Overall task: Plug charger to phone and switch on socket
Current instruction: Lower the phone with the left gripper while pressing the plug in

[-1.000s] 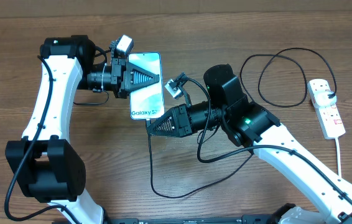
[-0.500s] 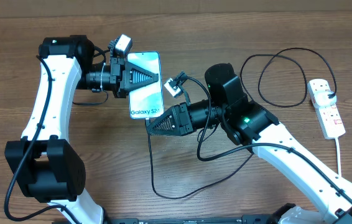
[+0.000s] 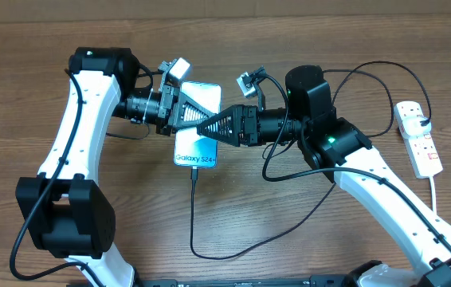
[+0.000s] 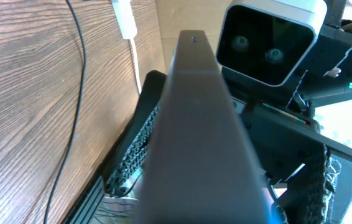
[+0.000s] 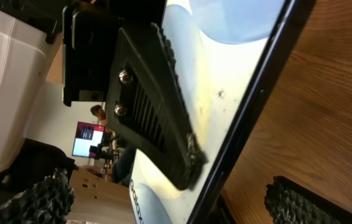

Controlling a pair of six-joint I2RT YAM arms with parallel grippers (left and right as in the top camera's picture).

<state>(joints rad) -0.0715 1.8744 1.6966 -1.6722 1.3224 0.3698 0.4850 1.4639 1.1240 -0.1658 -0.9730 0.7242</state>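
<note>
The phone (image 3: 196, 142), light blue with "Galaxy S24" text, is held above the table, and my left gripper (image 3: 198, 115) is shut on it from the left. My right gripper (image 3: 209, 127) faces it from the right, open, with its fingers (image 5: 42, 199) wide apart on either side of the phone's edge (image 5: 250, 106). The charger, a thin black cable (image 3: 192, 215), meets the phone's lower end with its tip (image 3: 194, 171), then loops across the table towards the socket (image 3: 418, 137), a white power strip at the far right. In the left wrist view the phone's edge (image 4: 194, 124) fills the middle.
The black cable makes a large loop (image 3: 361, 100) behind my right arm. The strip's white cord (image 3: 435, 195) runs towards the front edge. Both arm bases stand at the front of the wooden table (image 3: 18, 96).
My right gripper has opened and moved from below the phone up to its right side. The left arm carried the phone a little to the right. The cable tip now stays at the phone's lower end.
</note>
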